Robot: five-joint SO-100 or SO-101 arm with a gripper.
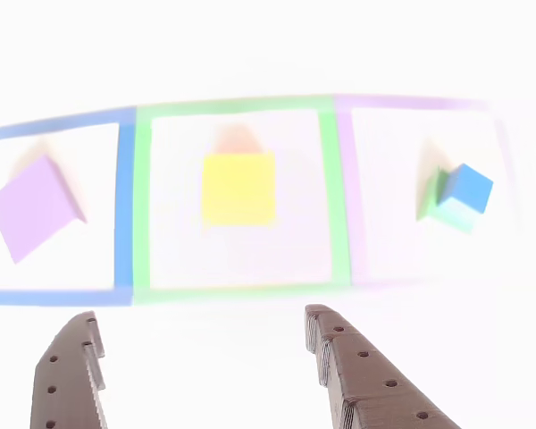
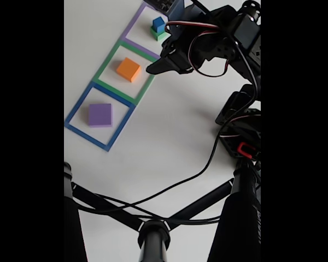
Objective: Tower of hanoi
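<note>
The gripper (image 1: 201,344) hangs open and empty, the orange-yellow block (image 1: 238,189) straight ahead between its fingers.

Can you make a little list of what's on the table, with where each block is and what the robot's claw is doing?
purple block: alone in the blue square outline
orange-yellow block: alone in the green square outline
green block: in the purple square outline
blue cube: stacked on the green block
end effector: open, holding nothing, facing the middle square
table: white
</note>
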